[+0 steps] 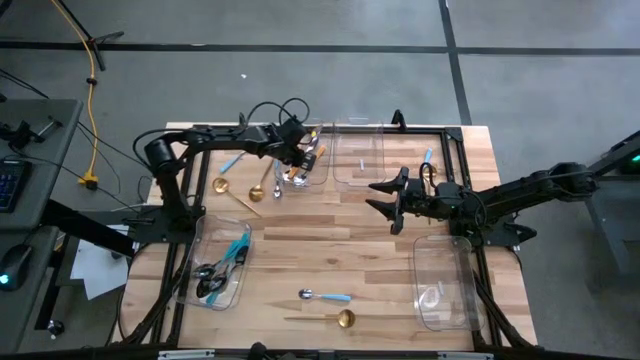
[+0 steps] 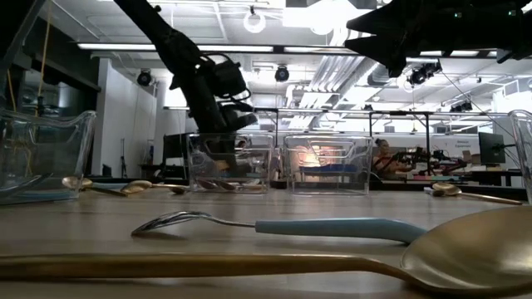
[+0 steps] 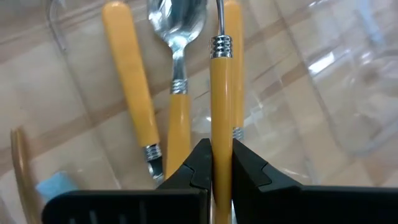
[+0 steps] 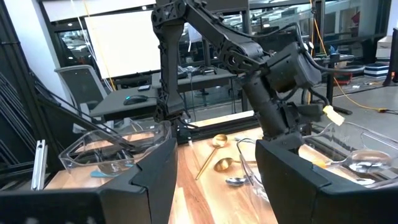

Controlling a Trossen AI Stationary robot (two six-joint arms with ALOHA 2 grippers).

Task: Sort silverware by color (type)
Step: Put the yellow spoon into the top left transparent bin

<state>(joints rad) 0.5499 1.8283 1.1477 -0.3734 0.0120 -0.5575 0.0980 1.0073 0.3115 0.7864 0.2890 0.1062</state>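
High view is showing the wooden table (image 1: 330, 235) with four clear bins on it and both arms reaching in over it. Far left, the left gripper (image 1: 293, 158) is hanging over the far-left bin (image 1: 318, 178), and the left wrist view is showing its fingers (image 3: 194, 167) clamped on an orange-handled utensil (image 3: 220, 118), which is pointing down toward three more orange-handled pieces (image 3: 130, 99) lying on that bin's floor. So the step in hand looks like the drop-off of an orange piece into the orange bin. The right gripper (image 1: 392, 202) is waiting mid-table at the right with its jaws standing wide and nothing between them.

The near-left bin (image 1: 195, 290) is holding the dark-headed, blue-handled pieces (image 1: 222, 268). The far-middle bin (image 1: 358, 178) and the near-right bin (image 1: 442, 312) are looking nearly empty, though their contents are hard to make out.

Still loose on the table are two gold spoons (image 1: 240, 193) just left of the orange bin, a light-blue-handled fork (image 1: 326, 296) and a gold spoon (image 1: 340, 319) at the near edge, another light-blue piece (image 1: 232, 161) at the far left, and one (image 1: 426, 156) at the far right.

The next move, as I judge it, is calling for the left jaws to part while low inside the bin walls, then a straight lift clear of the rim before going for a loose spoon.
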